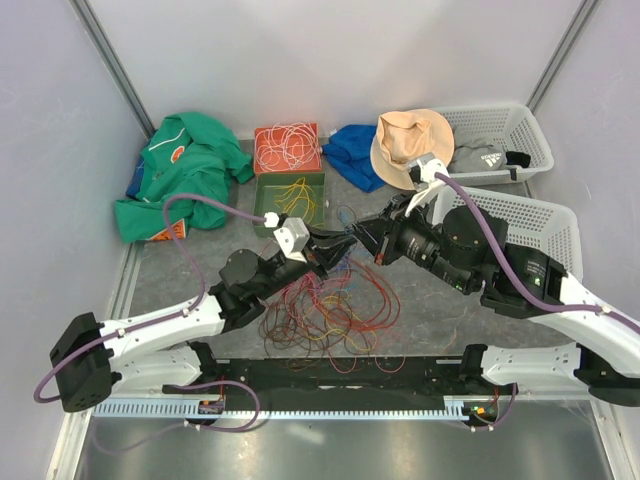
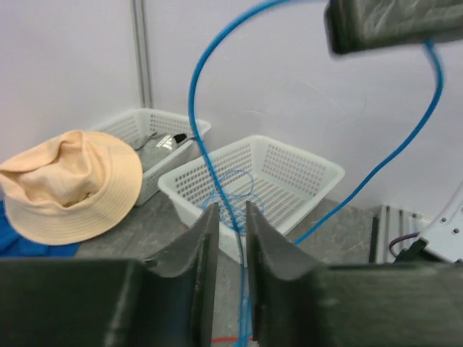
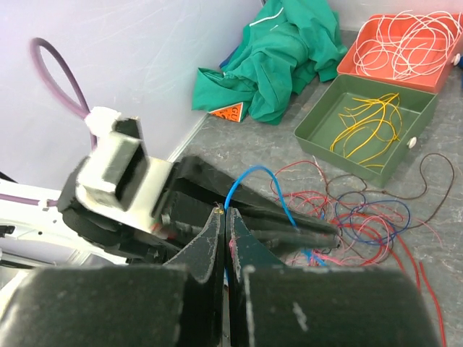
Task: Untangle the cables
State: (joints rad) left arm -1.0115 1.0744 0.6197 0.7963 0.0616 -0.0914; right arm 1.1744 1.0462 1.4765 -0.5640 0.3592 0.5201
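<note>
Freeing one blue cable from the tangle
The right tool is clenched on it. The left tool straddles it, grip impossible to tell. Next: draw it gently clear of the surface.

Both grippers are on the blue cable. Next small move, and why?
Probably draw the right gripper up and away, sliding the blue cable out. It pinches the cable; the cable runs between the left gripper's fingers and trails down into the pile.
</note>
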